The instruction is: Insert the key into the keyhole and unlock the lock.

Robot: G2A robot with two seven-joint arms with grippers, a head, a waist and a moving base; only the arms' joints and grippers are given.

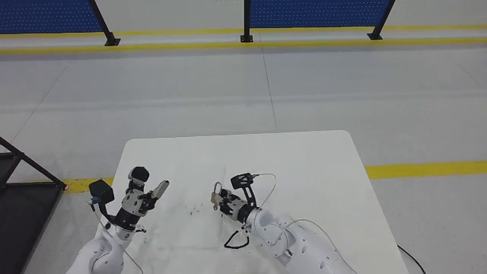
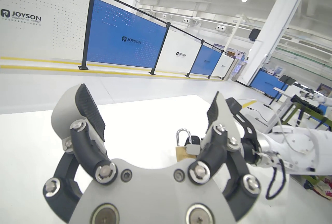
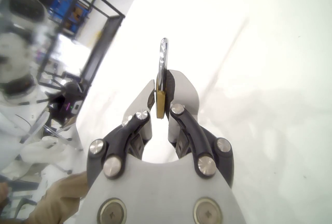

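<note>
One brass padlock (image 3: 160, 105) clamped in the right gripper (image 3: 162, 85); left gripper (image 2: 150, 105) spread wide; one table (image 1: 304, 160)

Brass padlock (image 3: 160, 102), shackle up, between fingers (image 3: 185, 90)

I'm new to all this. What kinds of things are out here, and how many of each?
Brass padlock with a silver shackle: 1, clamped in the right tool
Robot tools: 2, counting the left tool, which is open and holds nothing
White table: 1
Total: 4
</note>
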